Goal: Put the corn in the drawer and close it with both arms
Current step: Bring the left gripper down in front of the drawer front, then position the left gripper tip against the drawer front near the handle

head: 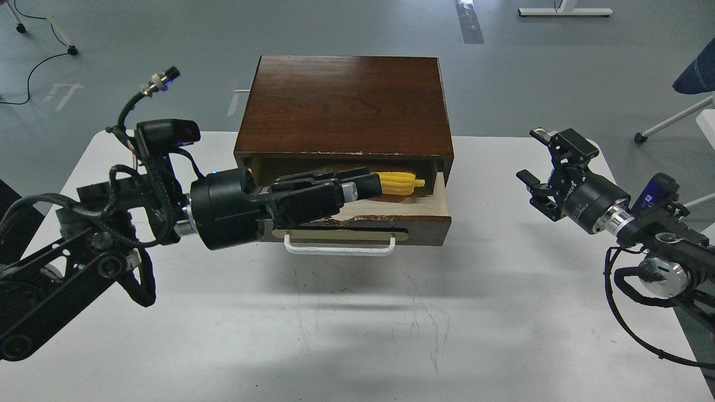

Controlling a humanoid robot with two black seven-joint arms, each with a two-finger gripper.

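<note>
The dark-brown cabinet (346, 103) stands at the back middle of the white table (357, 329). Its drawer (424, 226) is pulled out, showing the white handle (341, 249). The yellow corn (399, 182) lies inside; only its right end shows, the rest is hidden behind my left arm. My left gripper (366, 187) reaches from the left over the open drawer, with its tips high above the corn. It is seen side-on, so I cannot tell whether the fingers are apart. My right gripper (530, 156) is open and empty, hovering right of the cabinet, well apart from it.
My left arm's thick wrist (223, 215) covers the left part of the drawer front. A chair (695, 75) stands off the table at the far right. Cables lie on the floor at the far left (33, 61).
</note>
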